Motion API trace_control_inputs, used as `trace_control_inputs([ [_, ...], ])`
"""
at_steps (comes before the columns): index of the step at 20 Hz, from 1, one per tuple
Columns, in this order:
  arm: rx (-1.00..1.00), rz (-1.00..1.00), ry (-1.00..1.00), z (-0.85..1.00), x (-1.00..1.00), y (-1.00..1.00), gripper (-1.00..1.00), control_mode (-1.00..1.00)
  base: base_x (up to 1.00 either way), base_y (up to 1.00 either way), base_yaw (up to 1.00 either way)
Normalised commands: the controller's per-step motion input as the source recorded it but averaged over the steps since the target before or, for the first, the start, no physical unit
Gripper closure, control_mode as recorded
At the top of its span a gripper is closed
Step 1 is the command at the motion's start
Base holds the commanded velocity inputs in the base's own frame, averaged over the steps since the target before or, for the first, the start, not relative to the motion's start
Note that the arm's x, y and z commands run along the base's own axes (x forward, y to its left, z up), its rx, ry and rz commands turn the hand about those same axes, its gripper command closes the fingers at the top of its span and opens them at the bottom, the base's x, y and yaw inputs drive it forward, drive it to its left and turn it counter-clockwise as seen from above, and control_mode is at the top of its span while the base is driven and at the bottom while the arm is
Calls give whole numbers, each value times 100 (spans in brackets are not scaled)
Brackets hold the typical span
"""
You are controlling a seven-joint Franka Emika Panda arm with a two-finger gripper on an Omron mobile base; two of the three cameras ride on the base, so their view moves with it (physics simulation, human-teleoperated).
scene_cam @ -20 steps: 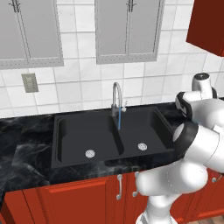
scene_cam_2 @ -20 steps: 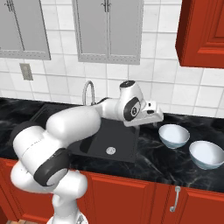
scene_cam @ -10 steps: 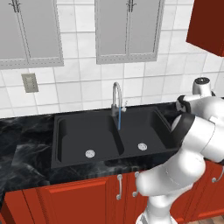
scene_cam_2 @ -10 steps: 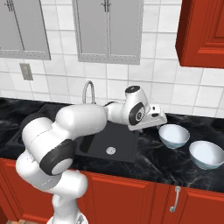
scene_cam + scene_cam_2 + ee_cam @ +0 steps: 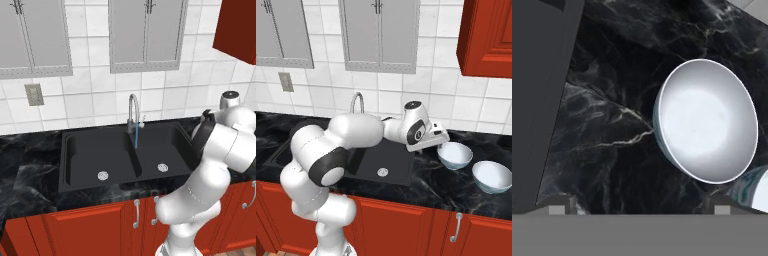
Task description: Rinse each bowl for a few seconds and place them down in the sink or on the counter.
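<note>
Two white bowls sit on the black counter [image 5: 423, 181] right of the sink [image 5: 387, 161]. The nearer bowl [image 5: 455, 155] lies just right of my gripper [image 5: 441, 141], which hangs open a little above the counter beside the bowl's left rim, apart from it. In the hand view that bowl [image 5: 704, 120] lies upright ahead and to the right, with my gripper [image 5: 637, 207] holding nothing between its wide-set fingertips [image 5: 559, 205]. The second bowl [image 5: 492, 176] sits further right and closer to the front edge; its rim [image 5: 757, 192] peeks in at the lower right.
A curved silver faucet [image 5: 132, 111] stands behind the sink [image 5: 127, 155] with a thin blue stream of water [image 5: 136, 136] running into it. Red cabinets hang at the upper right [image 5: 488, 37]. The sink's rim [image 5: 537, 100] lies at the left of the hand view.
The arm has reached further right, carrying the open gripper from over the sink's right edge to beside the nearer bowl. The bowls have not moved.
</note>
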Motion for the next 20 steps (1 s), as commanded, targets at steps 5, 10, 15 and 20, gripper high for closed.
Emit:
trace_control_inputs([
  [5,0,5,2,-14,15,-16,-100,-100,0,0,0],
  [10,0,5,2,-18,13,-16,-100,-100,0,0,0],
  [15,0,4,3,-22,16,-9,-100,-100,0,0,0],
  [20,0,4,2,-23,18,-12,-100,-100,0,0,0],
])
